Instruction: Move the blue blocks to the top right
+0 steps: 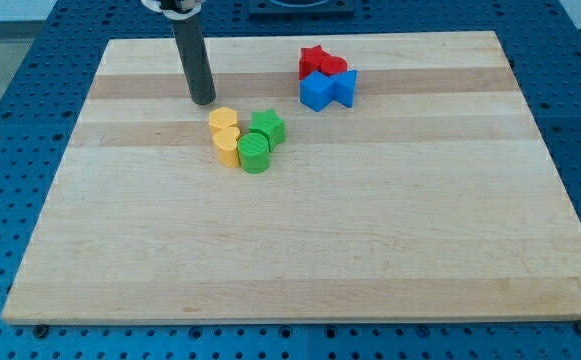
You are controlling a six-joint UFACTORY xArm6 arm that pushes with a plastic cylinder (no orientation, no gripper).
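Two blue blocks sit side by side near the view's top, right of centre: a blue cube-like block (316, 91) and a blue angular block (345, 87) touching it on the right. Two red blocks touch them from above: a red star (312, 60) and a red rounded block (334, 67). My tip (203, 100) rests on the board at the upper left, well to the left of the blue blocks and just above the yellow blocks, apart from them.
Two yellow blocks, one rounded (223, 122) and one below it (228, 147), touch a green star (268, 126) and a green cylinder (254, 153) near the board's upper middle. The wooden board (290, 250) lies on a blue perforated table.
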